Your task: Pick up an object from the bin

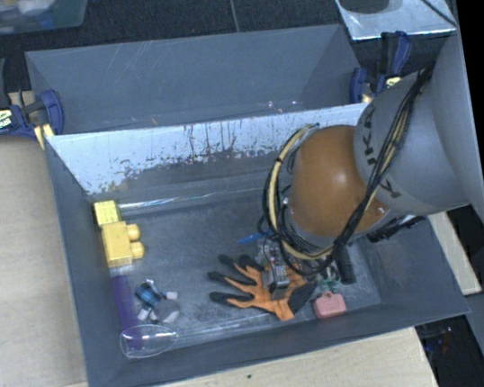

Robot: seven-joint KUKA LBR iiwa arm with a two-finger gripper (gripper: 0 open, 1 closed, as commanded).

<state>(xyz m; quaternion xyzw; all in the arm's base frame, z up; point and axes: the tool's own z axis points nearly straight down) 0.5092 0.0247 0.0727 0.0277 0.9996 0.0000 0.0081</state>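
Clutter is scattered across the floor of the grey metal bin (202, 231), most of it along the front edge. The gripper (277, 272) is seen low in the bin's front right part, directly above an orange work glove with black fingertips (257, 297). The glove is laid flat, its fingertips spread toward the left wall and its cuff end lying under the gripper. Whether the gripper is touching the glove cannot be told, and how far it is open cannot be told either, since its tip is masked by cables and the orange wrist cover (331, 183). Nothing can be seen to be held by it.

A small pink block (330, 304) is found just beside the glove's cuff, close to the front right corner. Well apart, by the left wall, a yellow toy brick (118, 235) is placed, with a purple object (124, 298) just in front of it. A clear plastic spoon (149, 340) is seen in the front left corner, and a few small blue and white pieces (156, 302) lie between the purple object and the glove.
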